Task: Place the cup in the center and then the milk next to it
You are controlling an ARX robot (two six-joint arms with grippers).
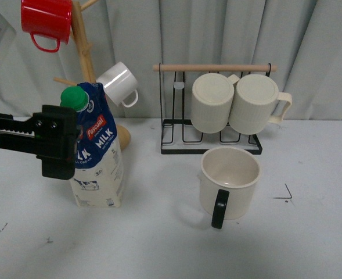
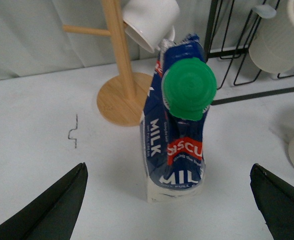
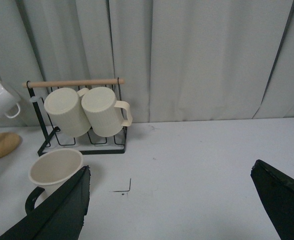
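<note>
Left gripper (image 2: 167,172) spread wide, hovering facing upright milk (image 1: 98,168) without touching, likely lining up a grab, with cup (image 1: 229,180) already sitting mid-table before the rack (image 1: 176,67) and milk standing off left by wooden mug tree (image 2: 119,75) base.

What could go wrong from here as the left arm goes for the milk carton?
1. The milk carton is tall and looks creased near the top. If the open left gripper closes high on it, the carton could tip or crush.
2. The white mug hangs on the wooden tree close above the green cap, so a straight lift might knock it.
3. Set down too close, the carton could bump the cup.
</note>
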